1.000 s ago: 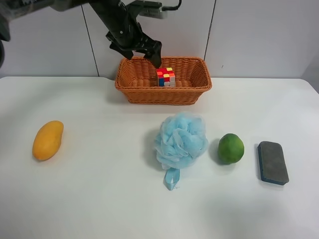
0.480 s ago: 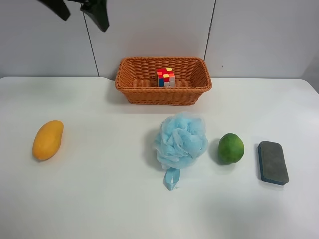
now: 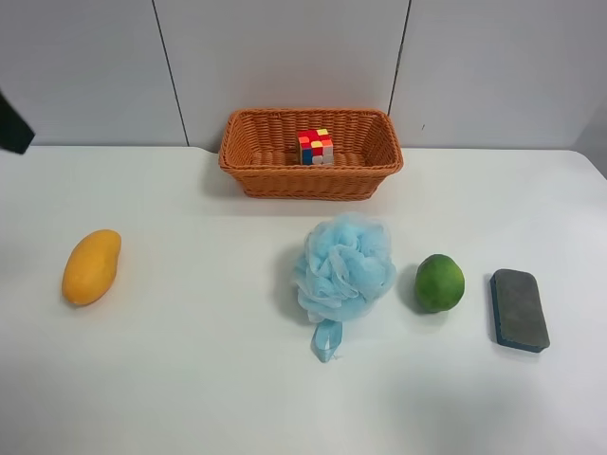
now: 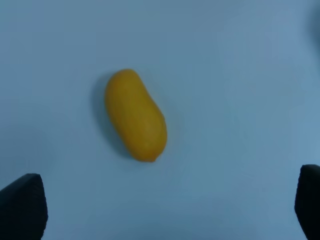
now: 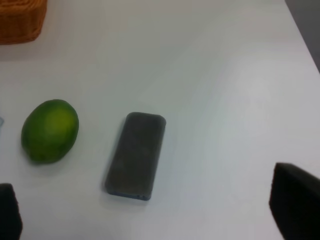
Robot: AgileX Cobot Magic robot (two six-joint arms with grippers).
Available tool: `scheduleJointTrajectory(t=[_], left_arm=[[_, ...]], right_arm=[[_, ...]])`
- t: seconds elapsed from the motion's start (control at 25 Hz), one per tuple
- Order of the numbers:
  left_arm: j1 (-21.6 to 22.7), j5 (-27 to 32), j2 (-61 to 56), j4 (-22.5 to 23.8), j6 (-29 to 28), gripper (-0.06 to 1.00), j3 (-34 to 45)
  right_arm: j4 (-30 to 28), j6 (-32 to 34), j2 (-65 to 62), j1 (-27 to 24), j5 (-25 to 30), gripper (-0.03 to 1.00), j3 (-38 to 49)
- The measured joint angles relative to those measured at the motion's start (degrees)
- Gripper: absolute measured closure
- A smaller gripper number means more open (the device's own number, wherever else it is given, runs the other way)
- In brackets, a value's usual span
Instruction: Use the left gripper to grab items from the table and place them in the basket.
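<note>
Between the spread-apart fingers of the left gripper (image 4: pixel 160 210), a mango (image 4: pixel 135 115) is lying on the white tabletop (image 4: pixel 240 75).

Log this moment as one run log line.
cube in basket | left gripper open above mango | puff, lime, sponge on table

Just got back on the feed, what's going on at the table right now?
The puzzle cube sits in the basket. The left gripper is open, holds nothing and hangs above the mango, which lies untouched on the table. The bath puff, green fruit and sponge lie on the table too. The right gripper hangs open off to the near side of the sponge.
</note>
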Motion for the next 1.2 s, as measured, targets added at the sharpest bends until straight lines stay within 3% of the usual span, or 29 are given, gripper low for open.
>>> scheduleJointTrajectory(t=[0.44, 0.92, 1.2], left_arm=[[0.84, -1.18, -26.26, 0.52, -0.53, -0.05, 16.34], [13.25, -3.88, -43.73, -1.68, -0.71, -0.05, 30.01], [15.08, -3.57, -54.08, -3.59, -0.78, -0.05, 33.44]], right_arm=[[0.0, 0.0, 0.0, 0.0, 0.0, -0.03, 0.0], [0.0, 0.0, 0.0, 0.0, 0.0, -0.03, 0.0], [0.0, 0.0, 0.0, 0.0, 0.0, -0.03, 0.0]])
